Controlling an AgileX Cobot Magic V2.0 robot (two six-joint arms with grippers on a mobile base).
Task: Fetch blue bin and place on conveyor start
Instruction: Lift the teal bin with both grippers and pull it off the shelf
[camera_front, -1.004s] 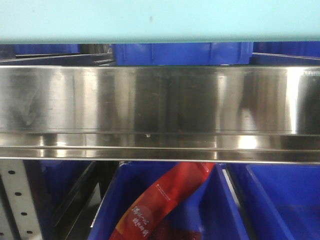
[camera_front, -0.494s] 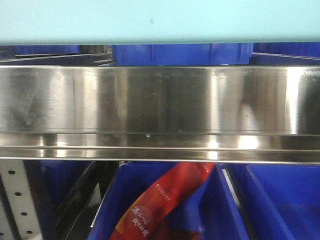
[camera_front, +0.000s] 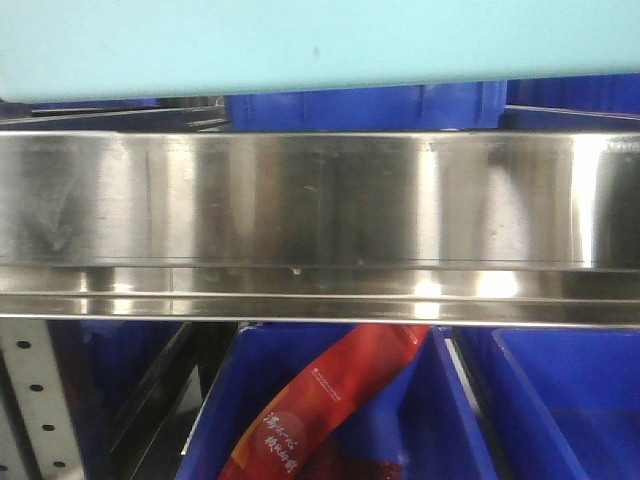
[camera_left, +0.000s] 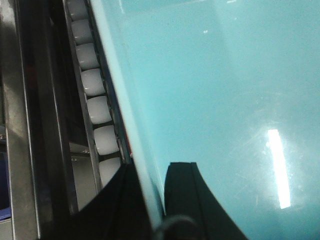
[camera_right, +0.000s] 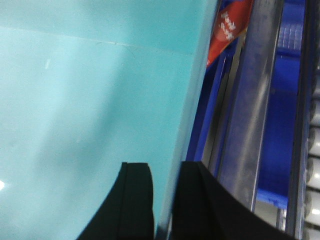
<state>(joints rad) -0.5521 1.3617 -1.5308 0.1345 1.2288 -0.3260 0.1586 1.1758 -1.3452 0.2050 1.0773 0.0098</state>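
Observation:
The blue bin fills the top of the front view, its lower edge tilted with the left side lower. It also fills the left wrist view and the right wrist view. My left gripper is shut on the bin's wall, with one black finger on each side of the rim. My right gripper is shut on the opposite wall in the same way. The bin hangs just above the front lip of the steel shelf. The conveyor start is out of view.
A shiny stainless-steel shelf spans the front view right under the bin. Dark royal-blue bins stand behind it and below it; one lower bin holds a red packet. White rollers run beside the bin's left side.
The bin's lower edge was level and is now tilted, lower at the left and higher at the right. The bin has shifted slightly to the right.

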